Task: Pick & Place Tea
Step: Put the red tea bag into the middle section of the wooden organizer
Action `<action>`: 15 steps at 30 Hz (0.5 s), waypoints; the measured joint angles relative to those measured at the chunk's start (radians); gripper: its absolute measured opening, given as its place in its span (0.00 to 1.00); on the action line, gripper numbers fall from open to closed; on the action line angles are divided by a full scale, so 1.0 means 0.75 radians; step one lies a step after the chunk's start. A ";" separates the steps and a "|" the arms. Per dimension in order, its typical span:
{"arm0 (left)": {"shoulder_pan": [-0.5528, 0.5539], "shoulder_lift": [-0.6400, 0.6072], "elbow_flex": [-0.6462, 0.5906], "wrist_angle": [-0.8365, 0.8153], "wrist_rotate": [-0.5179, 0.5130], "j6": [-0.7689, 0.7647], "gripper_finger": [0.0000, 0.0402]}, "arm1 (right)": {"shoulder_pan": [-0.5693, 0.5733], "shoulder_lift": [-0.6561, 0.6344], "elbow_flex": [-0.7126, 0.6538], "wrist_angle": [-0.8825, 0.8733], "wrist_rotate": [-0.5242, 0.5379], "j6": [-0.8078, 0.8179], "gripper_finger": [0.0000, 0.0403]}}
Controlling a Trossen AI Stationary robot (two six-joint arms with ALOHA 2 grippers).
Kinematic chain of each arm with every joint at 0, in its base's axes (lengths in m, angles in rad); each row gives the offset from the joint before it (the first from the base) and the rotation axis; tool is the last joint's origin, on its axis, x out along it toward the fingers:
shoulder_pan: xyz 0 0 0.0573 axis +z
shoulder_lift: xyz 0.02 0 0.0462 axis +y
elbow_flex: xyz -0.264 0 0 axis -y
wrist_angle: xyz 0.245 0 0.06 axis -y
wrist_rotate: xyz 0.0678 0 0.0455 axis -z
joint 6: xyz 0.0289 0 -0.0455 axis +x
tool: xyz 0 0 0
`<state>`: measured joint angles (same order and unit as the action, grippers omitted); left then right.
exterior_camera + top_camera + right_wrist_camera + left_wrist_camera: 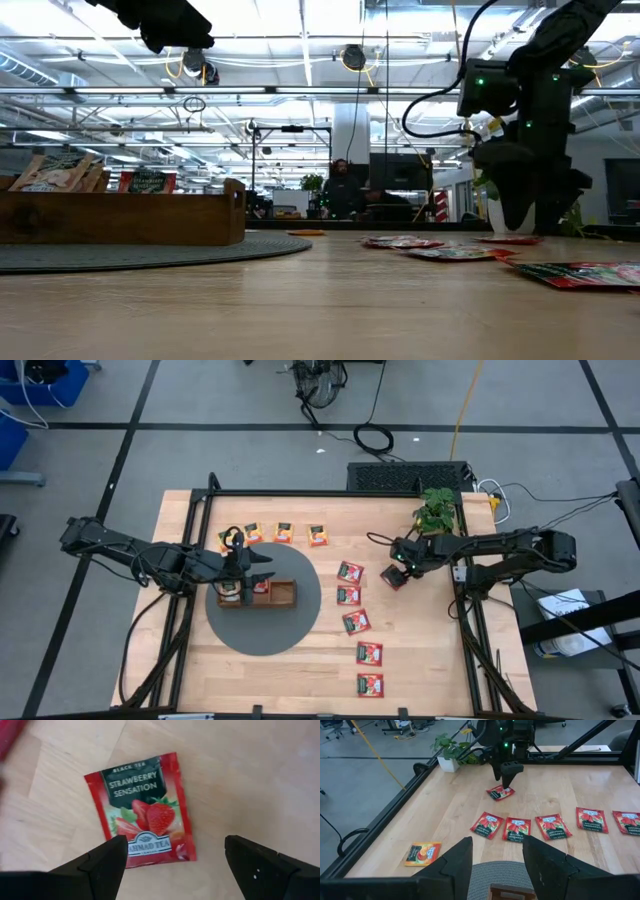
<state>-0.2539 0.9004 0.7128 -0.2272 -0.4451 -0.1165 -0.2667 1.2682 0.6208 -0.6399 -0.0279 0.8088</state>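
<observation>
The wooden tray (283,594) sits on a round grey mat (300,622) on the table (430,660), and everything here is placed from it. The left gripper (240,572) is held high by the tray's middle compartment, tilted to the right, its fingers (454,865) parted with nothing between them. Inside the tray, packets stand in the left and middle compartments; in the low view pale ones (55,172) lean at the left end and a red-and-green one (147,182) stands next to them.

Just beyond the tray, toward the far edge of the table, four orange-yellow packets (284,532) lie in a row. To the tray's right, off the mat, a line of red strawberry packets (350,596) runs down toward the near edge, five in all, each lying flat and apart from its neighbours.

Farther right again, the right gripper (395,574) is lowered over one more red packet (142,810), which lies flat on the wood. Its fingers (100,862) are spread wide on either side of the packet, not gripping it. A small potted plant (436,510) stands beyond that arm, by the far right corner.
</observation>
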 joint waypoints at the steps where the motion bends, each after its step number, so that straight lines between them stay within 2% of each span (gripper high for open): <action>1: 0.000 0.000 0.000 0.000 0.000 0.000 0.44 | 0.003 0.000 0.000 0.000 0.015 -0.020 0.78; 5: 0.000 0.000 0.000 0.000 0.000 0.000 0.44 | 0.009 0.027 0.000 0.018 0.071 -0.065 0.78; 15: 0.000 0.000 0.000 0.000 0.000 0.000 0.44 | 0.052 0.101 0.004 0.081 0.021 -0.087 0.78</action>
<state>-0.2539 0.9003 0.7128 -0.2272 -0.4450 -0.1165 -0.2279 1.3438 0.6239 -0.5791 -0.0125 0.7434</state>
